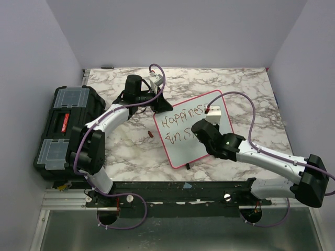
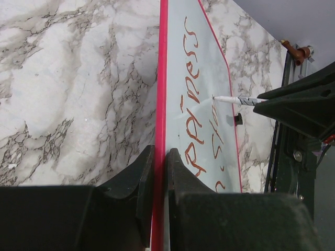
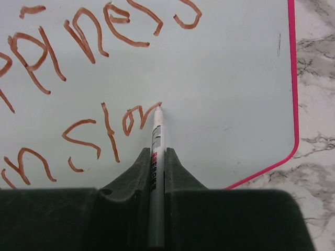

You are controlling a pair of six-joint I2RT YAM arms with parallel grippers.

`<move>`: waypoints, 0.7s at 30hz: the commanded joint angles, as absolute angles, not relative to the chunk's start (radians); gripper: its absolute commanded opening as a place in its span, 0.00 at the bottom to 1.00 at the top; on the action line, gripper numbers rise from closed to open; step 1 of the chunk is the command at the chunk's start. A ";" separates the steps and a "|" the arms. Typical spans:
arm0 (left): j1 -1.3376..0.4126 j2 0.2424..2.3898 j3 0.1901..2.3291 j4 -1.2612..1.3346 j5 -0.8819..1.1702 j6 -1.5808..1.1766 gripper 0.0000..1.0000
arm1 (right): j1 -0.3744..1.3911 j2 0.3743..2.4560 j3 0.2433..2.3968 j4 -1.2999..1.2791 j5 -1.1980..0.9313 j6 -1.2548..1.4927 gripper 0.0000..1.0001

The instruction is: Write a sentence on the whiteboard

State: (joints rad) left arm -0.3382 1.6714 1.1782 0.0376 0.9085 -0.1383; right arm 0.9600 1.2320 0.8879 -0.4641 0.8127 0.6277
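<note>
The sentence point(image 1: 182, 118) runs in two lines on the board point(image 1: 180, 151), which sits askew mid-table point(image 1: 131, 151). The right wrist view gives the detail: the marker point(image 3: 156, 136) tip touches the last stroke of the second line, and the right gripper point(image 3: 156, 152) is clamped on the barrel. Bare white runs from the tip to the pink frame point(image 3: 294, 78) and its rounded corner. The left wrist view adds the left gripper point(image 2: 159, 154) pinching the frame edge-on. From above, a toolbox point(image 1: 65, 128) sits at the left, well apart, and bare marble shows beside the board's right edge.
</note>
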 commanded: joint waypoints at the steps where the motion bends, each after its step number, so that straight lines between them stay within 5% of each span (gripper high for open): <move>1: -0.337 1.666 1.203 0.083 0.881 -0.074 0.00 | 0.953 1.165 0.834 -0.478 0.723 0.647 0.01; 21: -0.337 1.638 1.172 0.112 0.884 -0.068 0.02 | 0.953 0.826 0.731 -0.364 0.748 0.451 0.01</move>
